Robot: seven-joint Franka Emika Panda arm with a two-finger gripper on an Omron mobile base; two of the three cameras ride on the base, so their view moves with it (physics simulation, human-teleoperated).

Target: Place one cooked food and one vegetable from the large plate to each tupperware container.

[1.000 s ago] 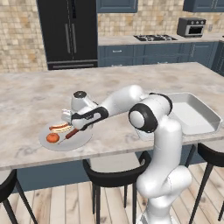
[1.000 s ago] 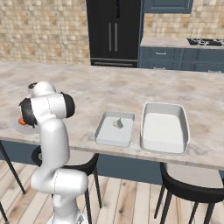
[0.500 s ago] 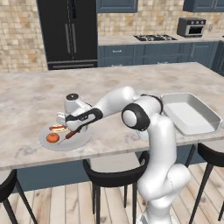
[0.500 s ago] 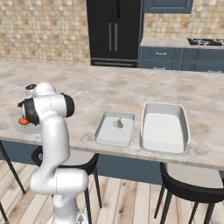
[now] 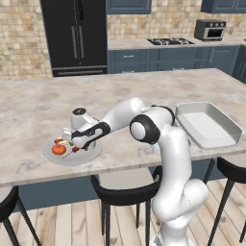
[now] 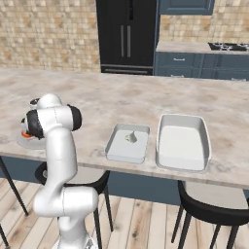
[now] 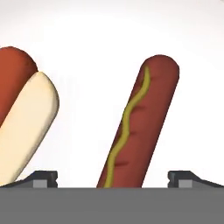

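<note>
The large plate (image 5: pixel 85 154) lies at the counter's near left edge and shows again as large plate (image 6: pixel 20 142), half hidden by the arm. On it are an orange-red tomato (image 5: pixel 58 149), a hot dog in a tan bun (image 7: pixel 26 118) and a reddish-brown sausage (image 7: pixel 142 122) with a mustard line. My gripper (image 5: pixel 72 145) is low over the plate. In the hand view the gripper (image 7: pixel 113 177) stands open with its fingertips (image 7: pixel 43 177) on either side of the sausage's near end. The small tupperware container (image 6: pixel 127 142) holds a pale lumpy vegetable piece (image 6: pixel 130 137). The larger container (image 6: pixel 184 142) is empty.
The larger container (image 5: pixel 206 124) sits at the counter's right end. Black stools (image 5: pixel 125 192) stand under the front edge. A black fridge (image 5: pixel 77 36) and blue cabinets line the far wall. Bare marble counter (image 5: pixel 38 105) lies behind the plate.
The arm has swung further left and lowered the hand onto the plate, close over the food. The jaws have stayed wide open. The containers have not moved.
</note>
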